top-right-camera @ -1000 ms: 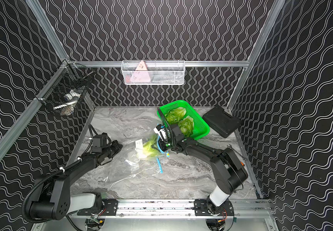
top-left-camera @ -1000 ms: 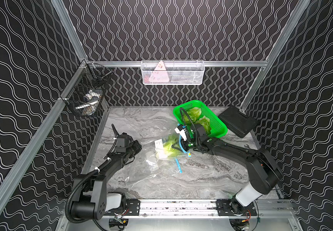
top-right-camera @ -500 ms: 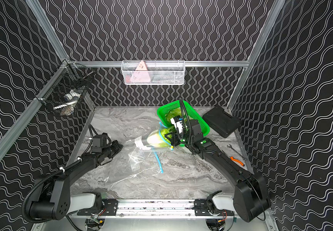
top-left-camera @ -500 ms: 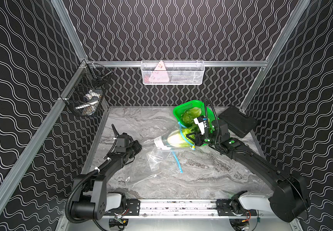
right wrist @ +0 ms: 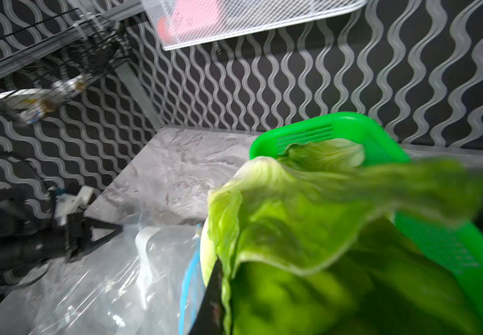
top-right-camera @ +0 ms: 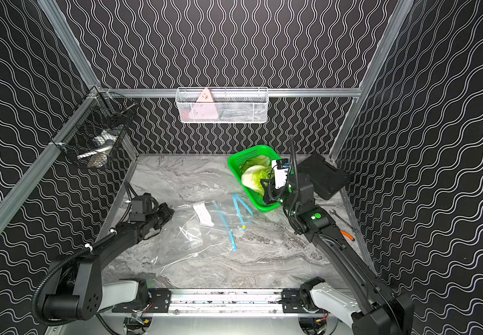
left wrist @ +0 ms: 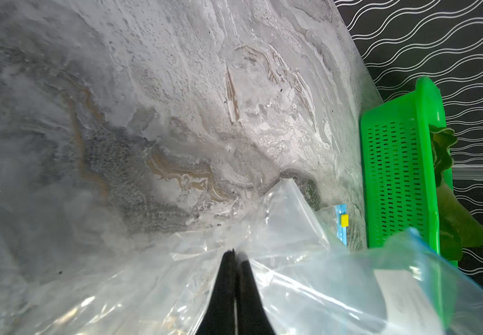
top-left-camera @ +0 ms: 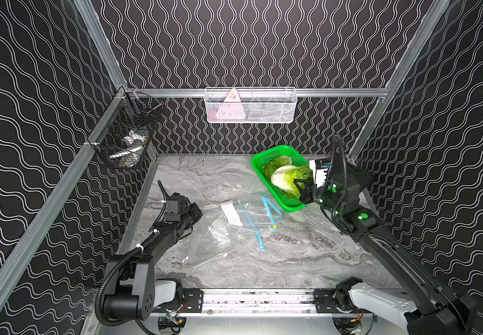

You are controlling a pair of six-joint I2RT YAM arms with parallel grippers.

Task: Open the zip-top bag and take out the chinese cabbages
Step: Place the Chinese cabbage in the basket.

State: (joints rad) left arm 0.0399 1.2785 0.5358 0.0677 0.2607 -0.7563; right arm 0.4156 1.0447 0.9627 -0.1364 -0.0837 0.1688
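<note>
Item: chinese cabbage (top-left-camera: 285,177), leaf-pinched in your clenched right gripper (top-left-camera: 301,189) above the green basket (top-left-camera: 289,206); thin leaves may tear, dropping it outside. Your left gripper (left wrist: 235,256) clamps the empty zip-top bag (top-left-camera: 234,232).

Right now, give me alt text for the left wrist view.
The left tool, shut, pinches the clear zip-top bag on the grey marbled table. Beyond it stands a green mesh basket with cabbage leaves poking over its rim.

- The left arm (top-left-camera: 161,236) and right arm (top-left-camera: 391,255) are built of matte black links and ribbed hoses.
- Green lights are shown on the right arm.
- The left gripper (left wrist: 235,256) is tipped in black.
</note>
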